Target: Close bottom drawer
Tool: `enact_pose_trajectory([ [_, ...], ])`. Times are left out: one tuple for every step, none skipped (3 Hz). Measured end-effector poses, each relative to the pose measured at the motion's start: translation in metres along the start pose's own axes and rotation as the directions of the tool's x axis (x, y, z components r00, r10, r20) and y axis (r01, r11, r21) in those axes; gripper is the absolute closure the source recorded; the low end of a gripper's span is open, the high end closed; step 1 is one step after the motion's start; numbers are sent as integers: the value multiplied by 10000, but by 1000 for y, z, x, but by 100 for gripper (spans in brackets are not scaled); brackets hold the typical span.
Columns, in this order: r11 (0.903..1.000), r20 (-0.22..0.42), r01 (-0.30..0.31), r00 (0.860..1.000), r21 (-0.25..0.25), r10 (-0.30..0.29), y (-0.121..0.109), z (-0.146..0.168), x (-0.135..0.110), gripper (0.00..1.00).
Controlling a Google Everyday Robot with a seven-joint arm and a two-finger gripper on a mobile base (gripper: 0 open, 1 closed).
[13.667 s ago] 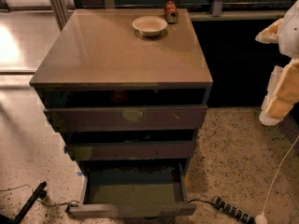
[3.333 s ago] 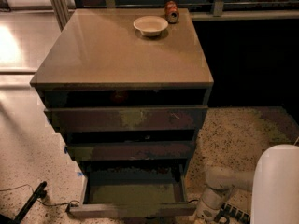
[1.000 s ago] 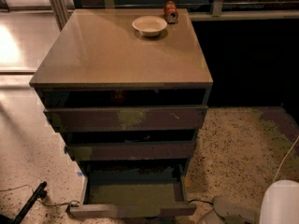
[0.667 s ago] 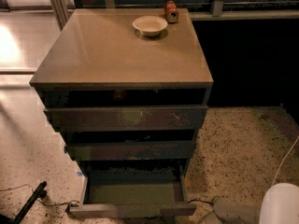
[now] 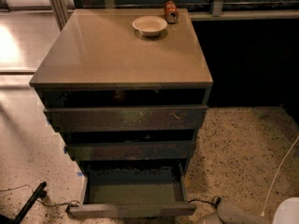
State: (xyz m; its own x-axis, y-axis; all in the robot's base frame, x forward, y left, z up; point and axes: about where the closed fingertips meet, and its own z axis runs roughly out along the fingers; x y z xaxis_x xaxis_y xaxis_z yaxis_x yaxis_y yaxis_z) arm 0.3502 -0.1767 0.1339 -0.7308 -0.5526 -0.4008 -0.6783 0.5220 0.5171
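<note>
The bottom drawer (image 5: pixel 133 192) is pulled out at the foot of the cabinet, showing its olive-green floor and dark sides. Its narrow flat front (image 5: pixel 131 210) lies near the lower edge of the view. Above it sit the mid-width front (image 5: pixel 131 150) and the widest front (image 5: pixel 126 119), both slightly out. My gripper (image 5: pixel 205 217) is low at the bottom edge, just right of the bottom drawer's front right corner, at the end of a pale arm segment (image 5: pixel 233 213). Most of it is cut off by the edge of the view.
On the cabinet top (image 5: pixel 121 55) stand a white bowl (image 5: pixel 149 25) and a small red can (image 5: pixel 171 11). A white cable (image 5: pixel 280 167) runs over the speckled floor at right. A black cord and plug (image 5: pixel 32 197) lie at lower left. My white body (image 5: pixel 287 211) fills the lower right corner.
The arm stood higher by the drawer's right corner 3.3 s ago and now lies lower at the bottom edge. Over the last second its white part sank slightly to the lower right. The bottom drawer is as far out as before.
</note>
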Motion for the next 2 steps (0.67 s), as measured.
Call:
enact_pose_trajectory([
  [10000,87,-3,10000,-44,3,-1,2,-1,100],
  [9995,563,158,9983,-283,-142,-4,12,-13,100],
])
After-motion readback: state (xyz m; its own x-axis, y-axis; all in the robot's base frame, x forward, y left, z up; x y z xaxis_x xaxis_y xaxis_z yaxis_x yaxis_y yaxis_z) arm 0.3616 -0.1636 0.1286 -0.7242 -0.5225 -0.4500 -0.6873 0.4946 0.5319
